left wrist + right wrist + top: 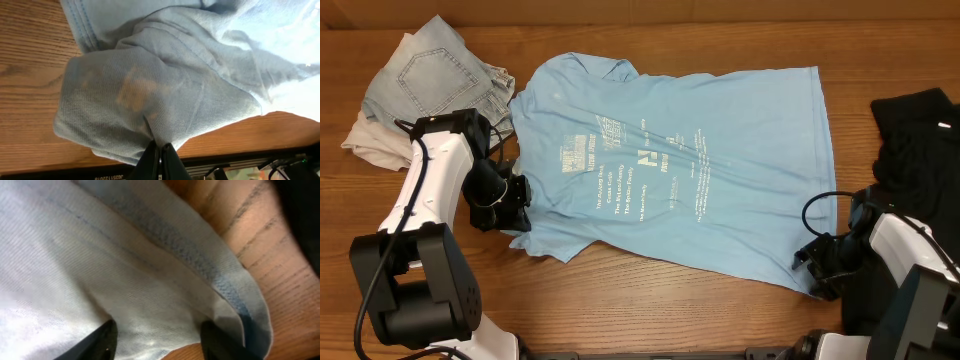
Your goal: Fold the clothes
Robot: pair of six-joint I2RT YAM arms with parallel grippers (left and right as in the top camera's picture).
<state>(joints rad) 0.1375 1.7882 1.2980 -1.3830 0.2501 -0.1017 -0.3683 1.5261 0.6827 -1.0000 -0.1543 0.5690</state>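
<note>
A sky-blue T-shirt (670,170) with white lettering lies spread flat on the wooden table. My left gripper (516,215) is at its near left sleeve and is shut on a fold of the sleeve cloth (150,105); its fingers (161,155) pinch together in the left wrist view. My right gripper (817,265) is at the shirt's near right hem corner. In the right wrist view its fingers (160,340) are half open with the hem (200,265) lying between them.
Pale denim shorts (440,70) on beige cloth (370,140) lie at the far left. A black garment (920,130) lies at the right edge, close behind my right arm. The table's near edge runs well clear of both grippers.
</note>
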